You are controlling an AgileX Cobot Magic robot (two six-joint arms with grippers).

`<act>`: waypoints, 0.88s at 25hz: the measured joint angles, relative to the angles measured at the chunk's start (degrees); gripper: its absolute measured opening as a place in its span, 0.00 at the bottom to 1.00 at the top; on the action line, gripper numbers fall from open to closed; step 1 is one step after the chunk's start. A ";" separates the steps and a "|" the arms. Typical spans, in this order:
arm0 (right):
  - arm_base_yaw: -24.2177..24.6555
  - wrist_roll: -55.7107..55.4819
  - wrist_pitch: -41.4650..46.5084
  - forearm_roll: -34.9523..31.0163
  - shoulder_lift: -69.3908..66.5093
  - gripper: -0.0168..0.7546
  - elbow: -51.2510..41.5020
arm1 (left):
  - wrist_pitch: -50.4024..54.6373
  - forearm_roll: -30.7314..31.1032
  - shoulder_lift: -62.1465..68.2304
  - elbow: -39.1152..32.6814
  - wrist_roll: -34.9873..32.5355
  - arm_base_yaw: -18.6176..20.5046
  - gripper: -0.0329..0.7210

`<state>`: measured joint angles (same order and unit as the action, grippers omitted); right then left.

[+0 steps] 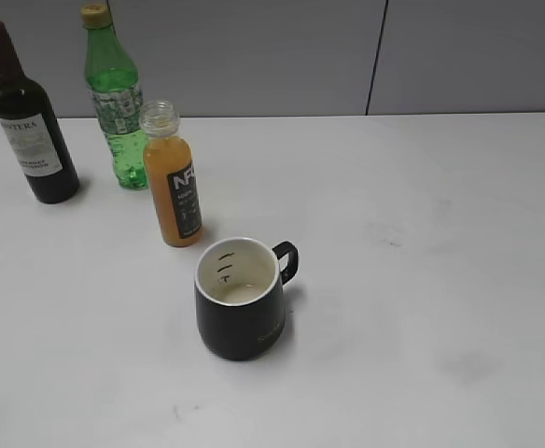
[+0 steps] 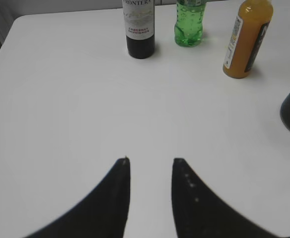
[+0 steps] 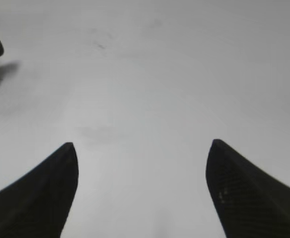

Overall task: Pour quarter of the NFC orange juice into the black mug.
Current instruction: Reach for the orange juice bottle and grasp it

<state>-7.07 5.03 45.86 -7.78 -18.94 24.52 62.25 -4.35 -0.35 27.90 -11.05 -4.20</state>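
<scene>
Risking a spill onto the tabletop, with uncapped NFC orange juice standing beside the black mug, left pincer parted narrowly, right pincer spread wide, both empty.

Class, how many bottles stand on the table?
3: wine bottle far left, green bottle beside it, NFC orange juice nearest the black mug. None seem hidden.
</scene>
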 joint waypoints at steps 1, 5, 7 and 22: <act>0.88 -0.06 2.16 0.76 1.53 0.81 0.15 | 0.00 0.00 0.00 0.00 0.00 0.00 0.35; 1.84 -0.33 6.67 2.63 7.37 0.80 -0.39 | 0.00 0.00 0.00 0.00 0.00 0.00 0.35; 2.00 -1.72 7.35 3.67 10.78 0.80 -0.85 | 0.00 0.00 0.00 0.00 0.00 0.00 0.35; 2.19 -5.46 8.03 6.43 19.14 0.79 -0.97 | 0.00 0.00 0.00 0.00 0.00 0.05 0.35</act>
<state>-4.89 -0.43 53.90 -1.35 0.20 23.55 62.25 -4.35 -0.35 27.90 -11.05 -4.15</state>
